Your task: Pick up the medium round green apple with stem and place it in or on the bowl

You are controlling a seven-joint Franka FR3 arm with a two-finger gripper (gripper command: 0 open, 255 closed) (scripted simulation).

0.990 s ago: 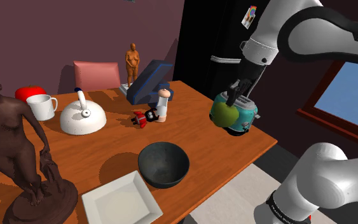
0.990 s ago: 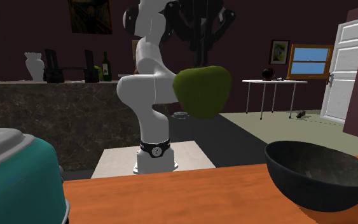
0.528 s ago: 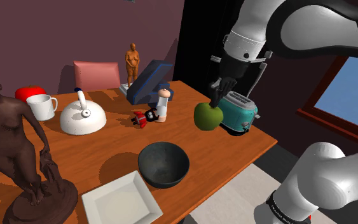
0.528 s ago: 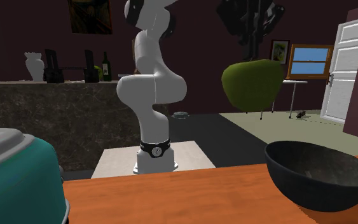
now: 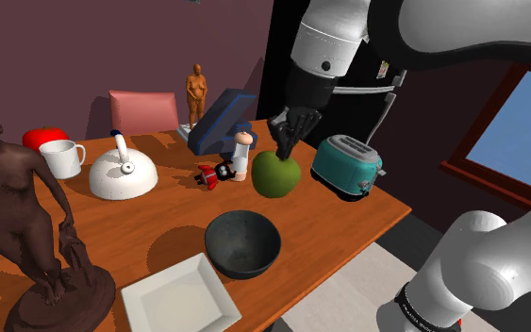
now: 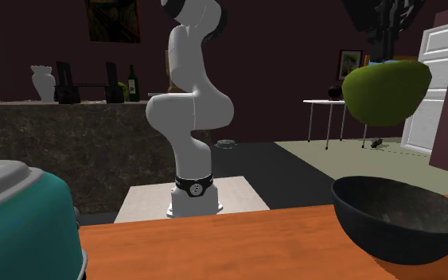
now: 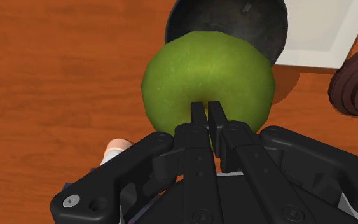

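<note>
Since a second ago the green apple [image 5: 275,174] has travelled from in front of the teal toaster [image 5: 348,165] at shoulder-view right-centre toward frame centre. It now hangs left of the toaster and up-right of the dark bowl [image 5: 244,264], clear of the table [image 5: 159,222]. In the second exterior view the apple [image 6: 385,94] has slid from mid-frame to the upper right and sits above the bowl [image 6: 397,231] with a gap between them. Judgement: pick is done and transport is nearly over; what's left is a little more travel to centre over the bowl, then lower and release. The end effector [image 5: 285,141] comes down onto the apple's top from above. In the wrist view the end effector [image 7: 208,109] has its fingers almost pressed together, only a thin slit between them, pinching the apple [image 7: 208,76] at its crown. That is probably the stem, which I cannot make out. In that view the bowl [image 7: 266,25] lies just beyond the apple, partly covered by it, so alignment looks close. Risk guess: such a narrow pinch could let the apple swing or slip.
</note>
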